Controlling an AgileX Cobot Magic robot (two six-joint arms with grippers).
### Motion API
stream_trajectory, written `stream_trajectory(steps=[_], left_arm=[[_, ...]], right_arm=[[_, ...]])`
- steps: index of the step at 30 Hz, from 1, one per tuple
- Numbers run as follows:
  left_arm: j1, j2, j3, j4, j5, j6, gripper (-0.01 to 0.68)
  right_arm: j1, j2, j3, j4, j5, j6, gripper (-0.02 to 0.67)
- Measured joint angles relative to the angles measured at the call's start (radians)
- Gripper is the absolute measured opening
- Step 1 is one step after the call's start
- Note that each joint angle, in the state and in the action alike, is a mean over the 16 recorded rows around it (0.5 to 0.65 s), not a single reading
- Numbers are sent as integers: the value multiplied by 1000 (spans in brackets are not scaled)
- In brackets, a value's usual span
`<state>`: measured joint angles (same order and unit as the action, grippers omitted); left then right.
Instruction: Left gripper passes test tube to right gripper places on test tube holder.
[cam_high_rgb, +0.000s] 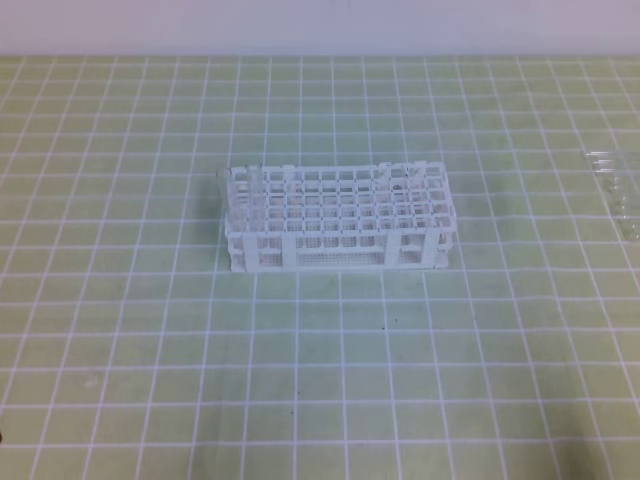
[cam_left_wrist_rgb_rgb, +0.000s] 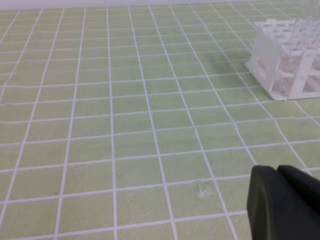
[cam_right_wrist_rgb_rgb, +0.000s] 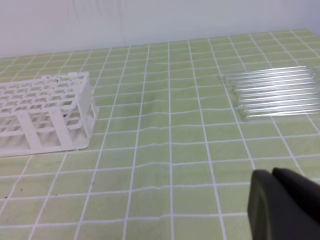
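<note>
The test tube holder (cam_high_rgb: 340, 228) stands near the middle of the green gridded desk (cam_high_rgb: 150, 350), its long axis running left to right in the high view. It is a white, two-tier open lattice of small square holes. At its left end clear glass tubes (cam_high_rgb: 252, 200) stand upright in the holes, rims up; how many is hard to tell.

More test tubes (cam_right_wrist_rgb_rgb: 275, 92) lie flat on the desk well to the right of the holder, side by side with small gaps between them. In the right wrist view their long axes run roughly left to right, parallel to one another. They are slender, clear and colourless. The high view catches only the edge of this row at its right border, faint against the green.

Neither arm appears in the high view. The left wrist view shows the left hand (cam_left_wrist_rgb_rgb: 282, 202) low over bare desk, fingers together and holding nothing, with the holder's corner at upper right. The right wrist view shows the right hand (cam_right_wrist_rgb_rgb: 280, 205) likewise closed and empty, between the holder and the lying tubes.
</note>
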<state>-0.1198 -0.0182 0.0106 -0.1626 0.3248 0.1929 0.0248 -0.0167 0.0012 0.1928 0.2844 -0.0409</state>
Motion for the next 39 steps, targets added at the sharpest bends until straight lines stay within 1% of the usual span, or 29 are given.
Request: stream_trajectory(steps=[39], left_arm=[[0, 5, -4, 2, 4, 2, 0]], right_arm=[[0, 2, 0, 0, 0, 0, -15]])
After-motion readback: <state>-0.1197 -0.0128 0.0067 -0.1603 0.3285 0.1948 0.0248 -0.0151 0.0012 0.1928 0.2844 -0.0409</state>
